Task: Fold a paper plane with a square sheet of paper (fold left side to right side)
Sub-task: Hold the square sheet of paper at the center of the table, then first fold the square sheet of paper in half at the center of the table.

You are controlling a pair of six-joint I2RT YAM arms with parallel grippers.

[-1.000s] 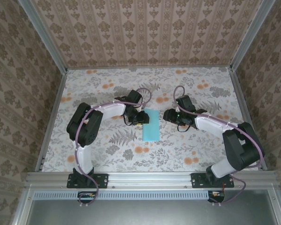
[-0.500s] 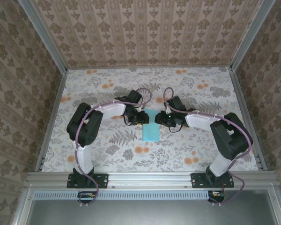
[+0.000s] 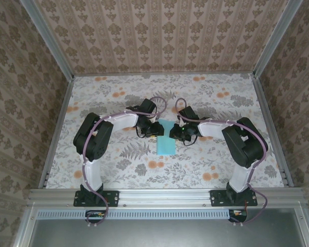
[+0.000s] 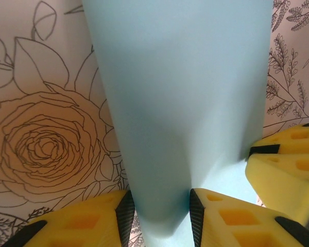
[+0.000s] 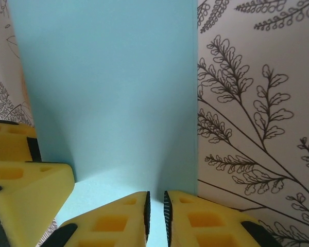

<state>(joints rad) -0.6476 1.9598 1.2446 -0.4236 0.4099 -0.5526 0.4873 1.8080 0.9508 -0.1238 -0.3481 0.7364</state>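
- The floral-patterned table [image 3: 118, 92] carries one task item, the square sheet of paper [image 3: 166, 144]. It lies about midway between the table's left and right edges, with its long sides running from far edge to near edge.
- The left arm [image 3: 95, 139] and right arm [image 3: 242, 146] both reach inward to the sheet's far end, apparently so one can steady the paper while the other works the fold.
- The light-blue sheet shows as a narrow rectangle, seemingly doubled over already. Up close it swells in a soft hump rather than lying creased, and no dart shape has formed.
- The left gripper [image 4: 159, 208] is part open around that hump, its yellow pads not yet pinching the paper.
- The right gripper [image 5: 155, 206] has its jaws drawn almost together at the sheet's right edge. A sliver of blue shows in the slit, but it is not yet nipping the layers.
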